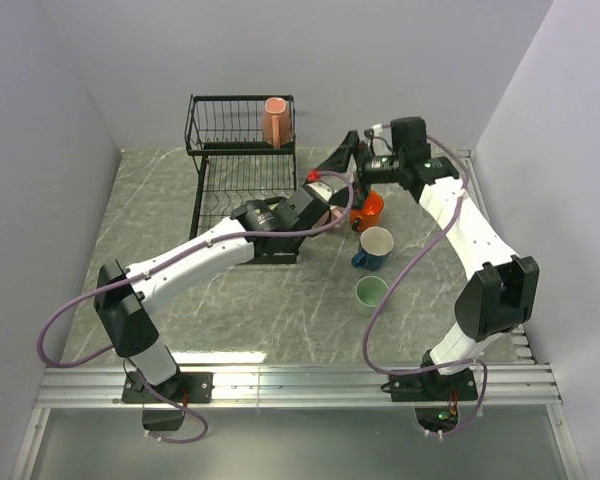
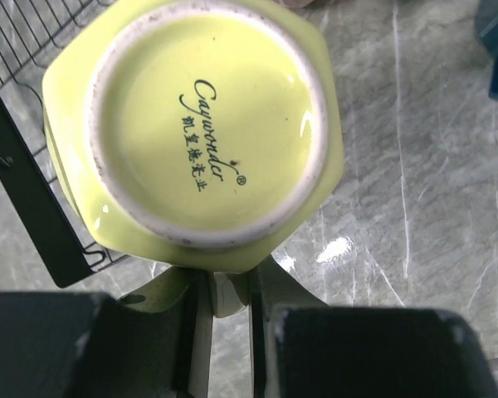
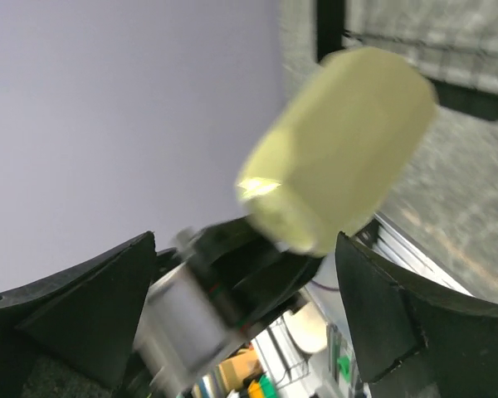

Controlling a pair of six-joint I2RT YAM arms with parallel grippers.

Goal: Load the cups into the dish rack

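The dish rack (image 1: pixel 225 125) stands at the far left of the desk (image 1: pixel 280 310), with one pink cup (image 1: pixel 275 122) upside down in its upper basket. Its lower tray looks unfilled, though the left arm covers its right end.

Just right of the rack, the left gripper (image 2: pixel 231 290) has its jaws nearly closed on a thin part of the pale yellow cup (image 2: pixel 207 124), which hangs above the desk with its base towards the wrist camera. That narrow pinch on heavy ceramic is the main risk, I judge: a quick swing towards the rack could let the cup pivot or slip. It is also just beside the black wire edge, so a low approach could knock it loose. Whether the jaws hold the rim or a handle I cannot tell, and the cup's mouth is unseen.

Further right, the right gripper (image 3: pixel 246 249) has its jaws spread wide and holds nothing. It is close to the held cup, so the two arms could clash. Its view is blurred.

The orange cup (image 1: pixel 370 210), blue cup (image 1: pixel 376 246) and pale green cup (image 1: pixel 370 293) wait on the desk. The orange one sits near both wrists and could be bumped. The overhead view hardly shows the yellow cup, and a second pink cup shows only partly beside the left gripper
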